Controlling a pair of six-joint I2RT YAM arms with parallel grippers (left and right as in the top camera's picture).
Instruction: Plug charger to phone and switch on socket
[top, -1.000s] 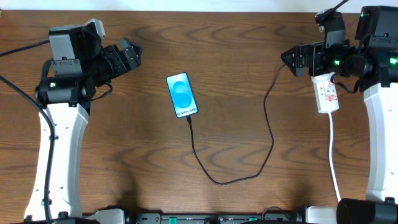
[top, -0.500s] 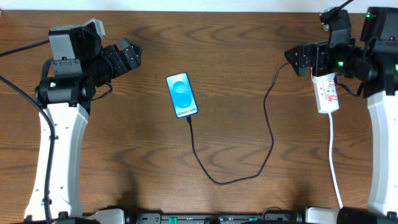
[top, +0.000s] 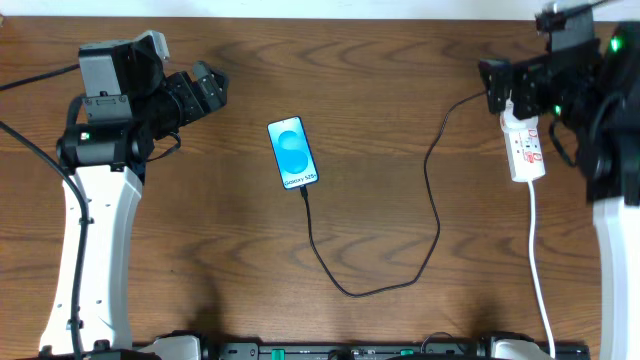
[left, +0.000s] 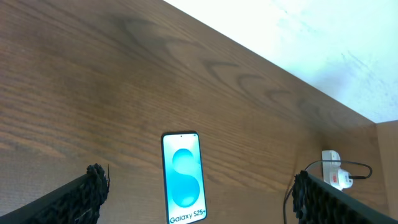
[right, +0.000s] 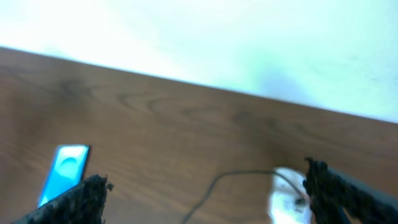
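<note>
Brown wood-grain counter (top: 400, 60) carried all three task items, with a pale wall (left: 298, 31) beyond its far edge in both wrist views.

1. Item positions. The phone (top: 294, 153) lay flat near the middle of the counter, screen lit blue. The charger (top: 437, 215) ran from the phone's near edge in a loop toward me and then back up to the far end of the socket (top: 527, 152). From overhead its small tip appeared to be seated in the phone. The socket lay at the right side, and its white cord (top: 537, 250) trailed toward the near edge.

2. What changed. Over the last second the right pincer (top: 492, 88) shifted rightward and toward the far edge. It now hung at the socket's far end, and whether it touched the socket I could not tell. The left arm, phone, charger and socket did not move.

3. Pincer state. The right wrist view showed both fingers spread wide, holding nothing. The left pincer (top: 212, 86) was also spread wide and empty, parked well apart from the phone.

4. Meaning for the task. I judged the plugging step complete and the right arm to be pulling back from the switch area. The switch position was too small to read, so I could not confirm the socket was on.
</note>
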